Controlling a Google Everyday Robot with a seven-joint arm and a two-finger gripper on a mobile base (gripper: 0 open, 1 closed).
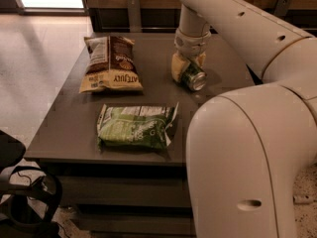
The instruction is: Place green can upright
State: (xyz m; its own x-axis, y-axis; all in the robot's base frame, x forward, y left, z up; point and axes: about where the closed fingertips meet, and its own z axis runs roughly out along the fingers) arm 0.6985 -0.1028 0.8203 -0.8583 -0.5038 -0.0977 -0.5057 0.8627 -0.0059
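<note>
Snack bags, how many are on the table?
2. The brown snack bag lies at the far left of the table; the green snack bag lies near its front edge. The gripper, just right of centre, grips the green can. The big arm may hide more.

worktop [64,128]: dark grey | brown snack bag [111,63]: flat on worktop, print upside down | green snack bag [136,127]: flat, crinkled, near side of brown bag, not touching | pincer [187,72]: right of brown bag, low over worktop | black cabled gear [22,195]: on floor, near-left of brown bag
</note>
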